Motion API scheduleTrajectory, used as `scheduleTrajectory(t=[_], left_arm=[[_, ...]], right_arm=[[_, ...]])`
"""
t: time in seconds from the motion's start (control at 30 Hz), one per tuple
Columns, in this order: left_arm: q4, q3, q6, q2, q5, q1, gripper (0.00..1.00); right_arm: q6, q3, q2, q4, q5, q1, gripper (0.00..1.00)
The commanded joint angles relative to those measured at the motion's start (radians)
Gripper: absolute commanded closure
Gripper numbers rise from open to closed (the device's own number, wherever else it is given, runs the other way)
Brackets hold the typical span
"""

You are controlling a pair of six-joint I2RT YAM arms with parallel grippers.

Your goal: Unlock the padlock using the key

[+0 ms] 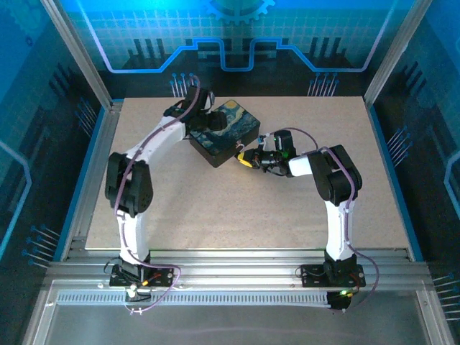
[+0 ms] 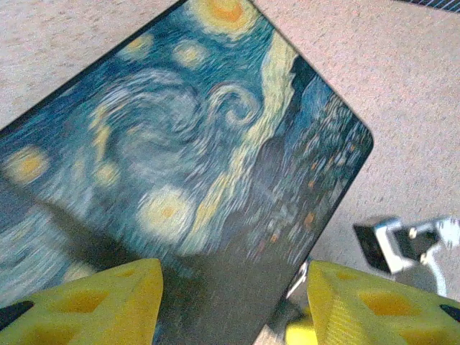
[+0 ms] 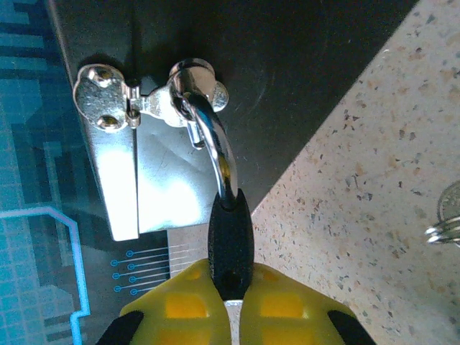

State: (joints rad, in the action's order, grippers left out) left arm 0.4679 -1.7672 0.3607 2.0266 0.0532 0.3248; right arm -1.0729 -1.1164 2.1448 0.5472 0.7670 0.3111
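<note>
The padlock has a black body and a shiny shackle hooked through the hasp loop on the side of the dark painted box. My right gripper is shut on the padlock's body. The black body shows pinched between its yellow fingertips at the padlock's bottom end. In the top view that right gripper sits at the box's front right side. My left gripper is part open above the box, holding nothing.
A silvery metal ring lies on the speckled table at the right edge of the right wrist view. Frame posts and blue walls border the table.
</note>
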Motion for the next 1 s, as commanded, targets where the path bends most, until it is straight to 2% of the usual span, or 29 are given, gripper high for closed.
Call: scheduleTrajectory(t=[0.0,0.2,0.53,0.8,0.97], left_arm=[[-0.069,-0.025,0.050,0.102,0.027,0.005,0.44],[-0.108,0.008,0.035,0.144,-0.001,0.005,0.44],[-0.032,0.092,0.010,0.176,-0.029,0.005,0.45],[-0.047,0.201,0.024,0.132,-0.036,0.000,0.45],[-0.046,0.212,0.029,0.115,-0.033,-0.008,0.45]], right_arm=[[0.009,0.003,-0.026,0.033,0.001,-0.003,1.00],[-0.023,0.019,-0.045,0.082,0.008,-0.013,1.00],[-0.176,0.081,-0.081,0.328,0.004,-0.043,1.00],[-0.118,0.070,-0.062,0.257,-0.053,-0.082,1.00],[-0.014,0.039,-0.042,0.129,-0.047,-0.107,1.00]])
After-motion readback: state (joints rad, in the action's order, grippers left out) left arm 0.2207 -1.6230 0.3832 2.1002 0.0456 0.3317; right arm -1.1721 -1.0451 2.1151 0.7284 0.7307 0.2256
